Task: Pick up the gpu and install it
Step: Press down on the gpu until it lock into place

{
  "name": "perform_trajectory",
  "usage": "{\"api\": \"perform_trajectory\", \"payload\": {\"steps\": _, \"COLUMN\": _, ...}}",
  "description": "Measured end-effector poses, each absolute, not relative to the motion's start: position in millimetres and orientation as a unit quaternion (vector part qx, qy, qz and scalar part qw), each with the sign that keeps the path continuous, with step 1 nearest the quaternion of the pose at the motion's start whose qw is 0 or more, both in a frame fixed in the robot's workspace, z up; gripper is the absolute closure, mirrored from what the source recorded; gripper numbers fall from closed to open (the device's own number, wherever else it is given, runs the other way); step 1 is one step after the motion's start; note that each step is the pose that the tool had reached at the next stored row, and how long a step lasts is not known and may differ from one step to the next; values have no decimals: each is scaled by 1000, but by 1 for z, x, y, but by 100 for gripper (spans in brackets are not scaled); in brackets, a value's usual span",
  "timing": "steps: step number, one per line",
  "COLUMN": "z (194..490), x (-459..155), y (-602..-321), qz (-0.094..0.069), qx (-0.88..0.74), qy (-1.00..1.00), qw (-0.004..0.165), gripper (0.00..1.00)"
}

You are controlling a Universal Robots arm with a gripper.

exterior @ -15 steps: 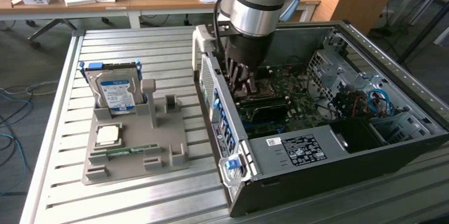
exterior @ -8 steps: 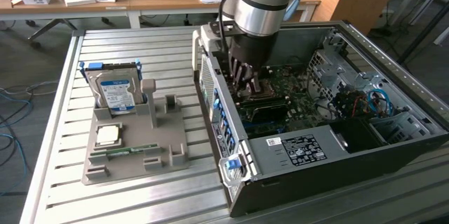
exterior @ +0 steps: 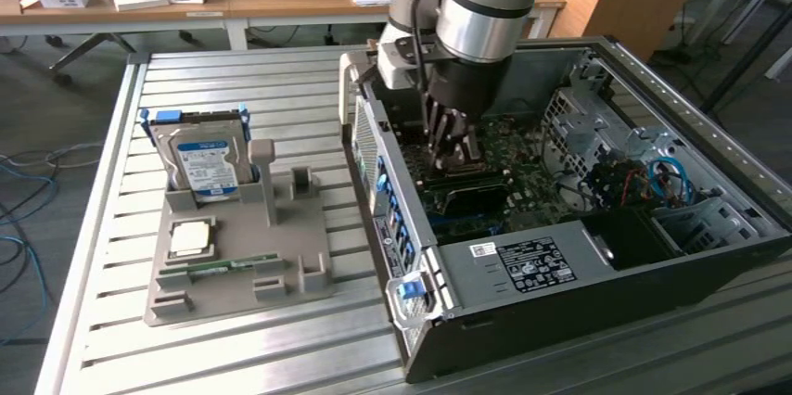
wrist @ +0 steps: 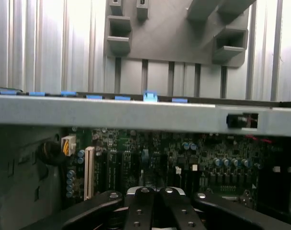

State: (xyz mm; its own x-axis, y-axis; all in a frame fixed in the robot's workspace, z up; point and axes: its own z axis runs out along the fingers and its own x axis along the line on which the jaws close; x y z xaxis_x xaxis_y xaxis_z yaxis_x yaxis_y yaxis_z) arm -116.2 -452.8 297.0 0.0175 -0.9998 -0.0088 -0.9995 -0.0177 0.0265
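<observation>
The jaws are closed, pressed together, with the gripper (exterior: 453, 156) lowered inside the open computer case (exterior: 693, 256), just above the motherboard (exterior: 526, 168). In the wrist view the gripper (wrist: 156, 192) has its two black fingers (wrist: 140, 206) meeting at the centre. Whether anything thin sits between them cannot be told. Directly beneath the gripper lies a dark flat board, probably the gpu (exterior: 468, 193), seated on the motherboard; its outline merges with the dark parts around it, so its edges are hard to make out. The arm's thick grey wrist (exterior: 485, 6) hides the back of the case interior. Toward the exterior view's right, blue and red cables (exterior: 656, 180) hang near the drive cage. Outside the case, on the slatted metal table (exterior: 99, 228), a grey fixture tray (exterior: 278, 256) holds an upright hard drive (exterior: 204, 165), a processor chip (exterior: 189, 238) and a narrow memory stick (exterior: 221, 267).
</observation>
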Motion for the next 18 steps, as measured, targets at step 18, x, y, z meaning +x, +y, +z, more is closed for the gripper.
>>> {"api": "perform_trajectory", "payload": {"steps": 18, "z": 293, "x": -85, "y": -453, "qz": -14, "qx": 718, "qy": -695, "qw": 5, "gripper": 89}}
